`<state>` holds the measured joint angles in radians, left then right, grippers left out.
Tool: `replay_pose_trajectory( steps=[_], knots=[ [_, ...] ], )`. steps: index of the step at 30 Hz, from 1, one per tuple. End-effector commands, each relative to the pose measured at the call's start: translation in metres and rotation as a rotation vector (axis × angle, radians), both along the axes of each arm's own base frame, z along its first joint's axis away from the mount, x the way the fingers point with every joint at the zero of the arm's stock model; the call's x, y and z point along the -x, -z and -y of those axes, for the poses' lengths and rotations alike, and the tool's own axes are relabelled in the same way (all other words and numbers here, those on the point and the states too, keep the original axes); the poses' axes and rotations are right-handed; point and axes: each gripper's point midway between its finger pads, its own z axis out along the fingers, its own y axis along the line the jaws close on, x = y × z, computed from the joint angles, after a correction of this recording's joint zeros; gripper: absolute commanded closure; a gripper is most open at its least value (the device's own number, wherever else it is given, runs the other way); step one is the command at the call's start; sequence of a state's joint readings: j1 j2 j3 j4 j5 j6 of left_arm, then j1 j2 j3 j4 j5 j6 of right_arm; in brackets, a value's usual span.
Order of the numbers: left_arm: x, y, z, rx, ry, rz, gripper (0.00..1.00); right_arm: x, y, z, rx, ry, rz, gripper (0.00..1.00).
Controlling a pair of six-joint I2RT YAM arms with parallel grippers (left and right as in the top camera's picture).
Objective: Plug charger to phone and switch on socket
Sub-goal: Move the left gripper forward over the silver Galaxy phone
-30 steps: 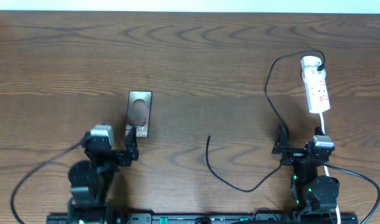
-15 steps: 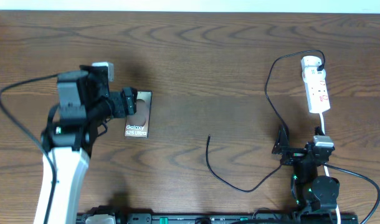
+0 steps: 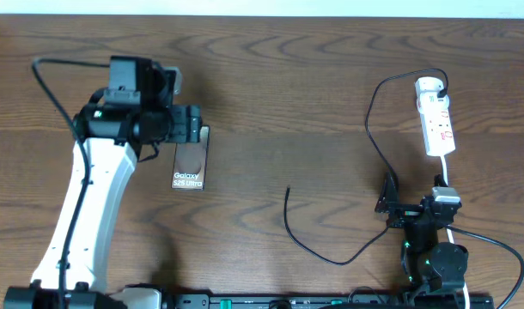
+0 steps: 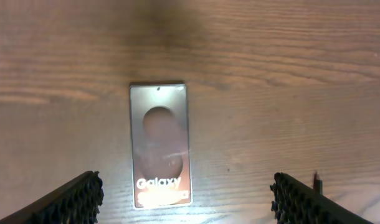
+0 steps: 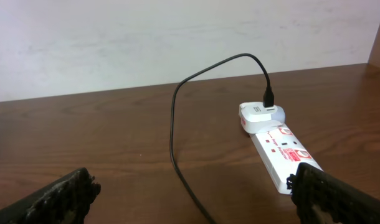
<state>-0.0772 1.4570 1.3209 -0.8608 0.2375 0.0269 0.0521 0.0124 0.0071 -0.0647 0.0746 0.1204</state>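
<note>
The phone lies flat on the table, left of centre, lettering toward me; it also shows in the left wrist view. My left gripper hovers open over the phone's far end, holding nothing. The charger cable runs from a plug in the socket down to its loose tip mid-table. In the right wrist view the cable and the socket lie ahead. My right gripper is open and empty, low at the front right.
The socket's white cord runs back toward the right arm's base. Thick black robot cables loop by the left arm. A pale wall stands behind the table's far edge.
My left arm has lifted from the front edge and swung forward, so its gripper now hangs over the phone's far end. The right arm, cable and socket have not moved.
</note>
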Motion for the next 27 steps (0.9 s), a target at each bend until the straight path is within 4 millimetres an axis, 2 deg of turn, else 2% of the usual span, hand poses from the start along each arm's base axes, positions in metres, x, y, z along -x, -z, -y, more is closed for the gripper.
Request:
replay_pose_trajectory(
  steps=[1,9,15,22,27],
  knots=[
    [-0.002,0.002,0.003,-0.038,0.032,-0.044,0.14,0.000,0.001,-0.003,0.013,-0.013,-0.001,0.01],
    [0.001,0.026,0.000,-0.063,0.034,-0.135,0.14,0.000,0.001,-0.003,0.013,-0.013,-0.001,0.01],
    [-0.012,0.021,0.002,-0.057,0.032,-0.082,0.14,0.000,0.001,-0.003,0.013,-0.013,-0.001,0.01],
    [-0.014,0.021,0.002,-0.057,0.032,-0.072,0.14,0.000,0.001,-0.003,0.013,-0.013,-0.001,0.01],
    [-0.019,0.033,-0.005,-0.096,0.013,-0.070,0.14,0.000,0.001,-0.003,0.013,-0.013,-0.001,0.01]
  ],
)
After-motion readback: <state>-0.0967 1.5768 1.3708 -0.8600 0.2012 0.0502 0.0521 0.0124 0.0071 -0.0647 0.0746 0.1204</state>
